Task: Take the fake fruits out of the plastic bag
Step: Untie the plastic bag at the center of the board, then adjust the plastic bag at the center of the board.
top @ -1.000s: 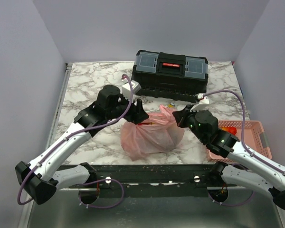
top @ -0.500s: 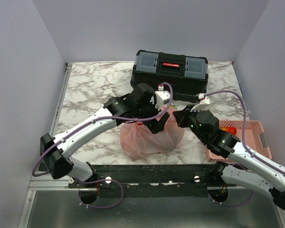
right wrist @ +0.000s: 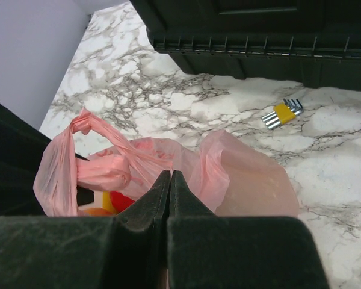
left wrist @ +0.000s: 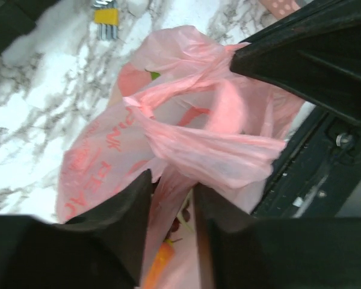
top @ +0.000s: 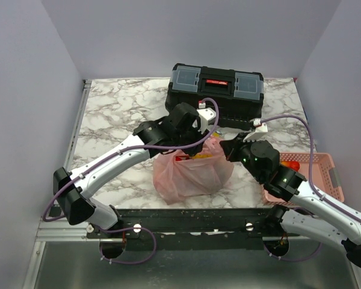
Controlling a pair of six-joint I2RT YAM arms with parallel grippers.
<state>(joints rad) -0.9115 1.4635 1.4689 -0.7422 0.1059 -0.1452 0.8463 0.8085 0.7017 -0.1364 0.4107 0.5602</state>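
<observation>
Fruits (right wrist: 111,203) mostly in bag (top: 192,174), red one (top: 293,164) in basket (top: 328,161). My right gripper (right wrist: 169,176) pinches bag rim; my left gripper (left wrist: 171,183), fingers parted, at mouth, nothing grasped.

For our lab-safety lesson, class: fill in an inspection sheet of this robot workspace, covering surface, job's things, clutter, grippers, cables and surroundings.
Surface: white marble table.
Job's things: plastic bag near the front edge, fake fruits inside it; some lie in the pink basket at right.
Clutter: black toolbox at the back; hex keys in front of it.
Grippers: left gripper open at the bag's mouth; right gripper shut on the bag's film.
Cables: purple cables looping off both arms.
Surroundings: plain walls; metal rail at left, dark beam along the front.
</observation>
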